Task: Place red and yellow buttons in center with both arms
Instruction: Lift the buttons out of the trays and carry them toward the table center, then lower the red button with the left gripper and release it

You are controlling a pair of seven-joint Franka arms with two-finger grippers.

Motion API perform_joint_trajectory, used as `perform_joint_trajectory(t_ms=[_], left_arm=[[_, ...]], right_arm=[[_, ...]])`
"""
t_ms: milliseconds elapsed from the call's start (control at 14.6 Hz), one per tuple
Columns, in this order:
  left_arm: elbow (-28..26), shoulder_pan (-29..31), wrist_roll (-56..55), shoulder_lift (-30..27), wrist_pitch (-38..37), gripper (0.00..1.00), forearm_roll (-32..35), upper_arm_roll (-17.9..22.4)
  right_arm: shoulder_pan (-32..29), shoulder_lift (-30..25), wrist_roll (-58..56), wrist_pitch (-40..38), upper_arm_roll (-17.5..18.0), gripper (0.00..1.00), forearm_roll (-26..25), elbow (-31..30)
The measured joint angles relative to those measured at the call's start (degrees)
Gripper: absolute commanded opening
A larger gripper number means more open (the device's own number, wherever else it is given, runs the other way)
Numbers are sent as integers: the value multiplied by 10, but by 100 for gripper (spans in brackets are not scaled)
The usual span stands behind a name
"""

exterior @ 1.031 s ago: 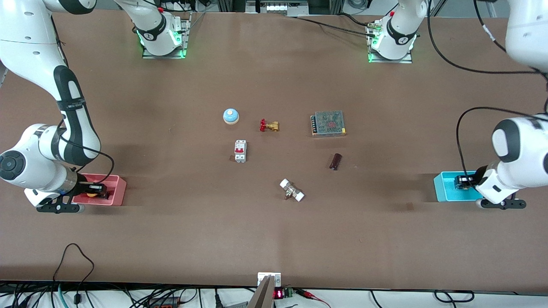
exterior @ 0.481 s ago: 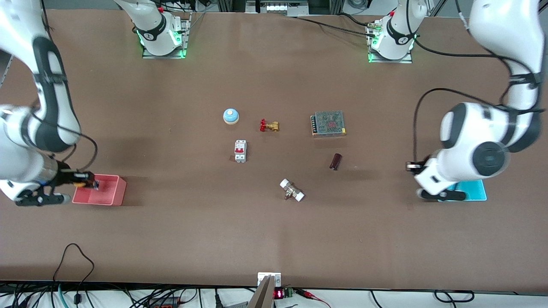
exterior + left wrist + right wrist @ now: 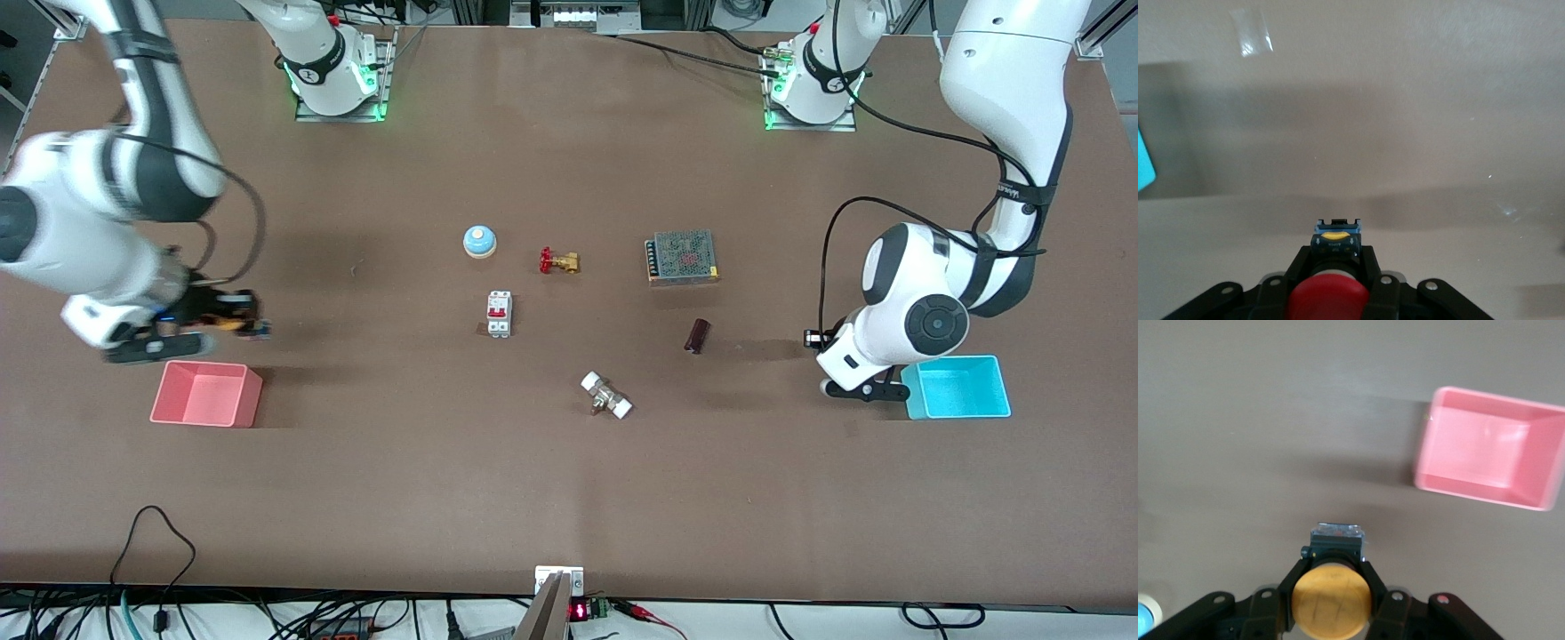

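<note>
Left gripper (image 3: 1333,267) clamps the red button (image 3: 1323,300) above bare tabletop (image 3: 569,480) beside the blue bin (image 3: 958,388). Right gripper (image 3: 1331,583) clamps the yellow button (image 3: 1331,601) above tabletop near the pink bin (image 3: 206,395).

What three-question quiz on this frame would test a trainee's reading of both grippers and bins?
1. True or false: the right gripper is shut on the yellow button.
2. Multiple choice: the left gripper holds A) the brown cylinder, B) the red button, C) nothing.
3. Fill in: the pink bin and the blue bin now hold ____.

Key
1. True; it hangs over bare table just past the pink bin's rim.
2. B; that gripper is over the table beside the blue bin.
3. Nothing; both show bare floors.
</note>
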Motion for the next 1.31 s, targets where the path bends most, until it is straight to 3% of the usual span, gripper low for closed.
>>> perform_joint_trajectory(t_ms=[275, 550, 618, 687, 824, 1031, 1305], left_arm=[[-48, 0, -27, -2, 80, 19, 0, -5], [-111, -1, -101, -18, 161, 24, 0, -31], [-118, -1, -106, -22, 165, 40, 0, -35], [-122, -1, -107, -25, 166, 74, 0, -36], [-124, 0, -107, -27, 166, 100, 0, -36], [-123, 1, -103, -36, 169, 100, 0, -36], [-122, 1, -79, -74, 156, 100, 0, -36]], right_arm=[[33, 14, 48, 146, 14, 30, -1, -112], [58, 41, 55, 165, 15, 31, -1, -128], [66, 47, 62, 165, 15, 31, -1, -128], [76, 54, 74, 166, 15, 31, -1, -128], [92, 65, 105, 168, 15, 31, -9, -127], [106, 77, 146, 170, 15, 31, -34, -124], [109, 86, 158, 170, 15, 44, -40, -119]])
